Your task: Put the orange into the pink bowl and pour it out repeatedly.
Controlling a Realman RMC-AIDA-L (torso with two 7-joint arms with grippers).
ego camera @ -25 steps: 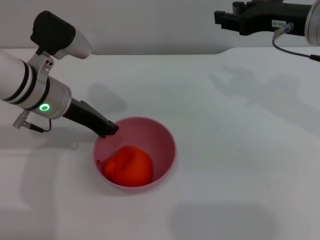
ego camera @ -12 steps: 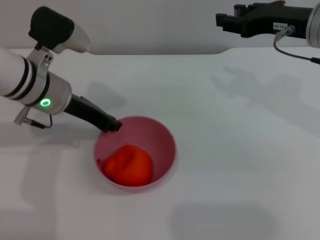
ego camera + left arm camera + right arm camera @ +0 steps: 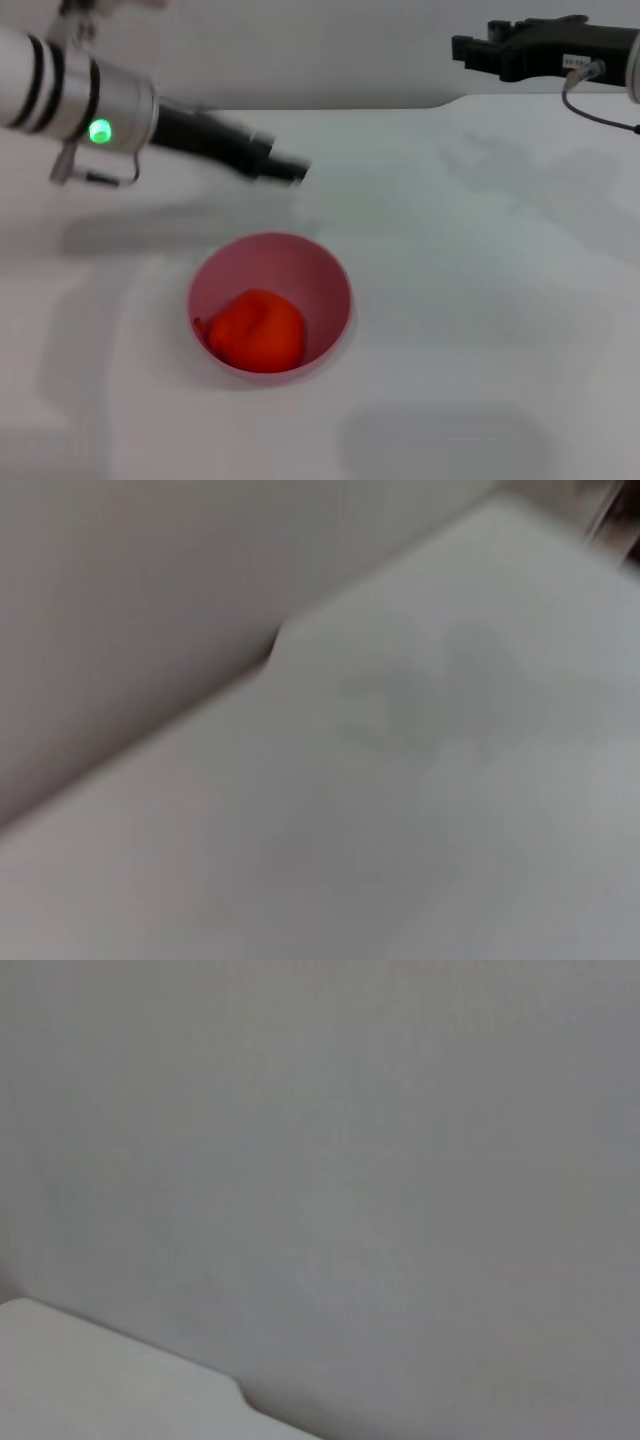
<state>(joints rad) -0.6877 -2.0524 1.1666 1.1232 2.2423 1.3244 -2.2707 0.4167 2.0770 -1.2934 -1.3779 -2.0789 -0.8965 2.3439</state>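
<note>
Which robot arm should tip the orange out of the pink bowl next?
Probably the left. The left gripper hangs just beyond the pink bowl, where the orange sits. The right gripper is far off, up by the wall.

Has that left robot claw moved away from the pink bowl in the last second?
Yes. The left gripper was at the pink bowl's far rim; now it is raised and apart from it, farther back over the table.

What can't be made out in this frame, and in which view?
- Left gripper, head view: motion-blurred, so its finger state is unreadable.
- Right gripper, head view: parked at the far right, arm cut by the edge.
- Orange underside: hidden inside the pink bowl.
- Both wrist views: only the table and wall, no task objects.
</note>
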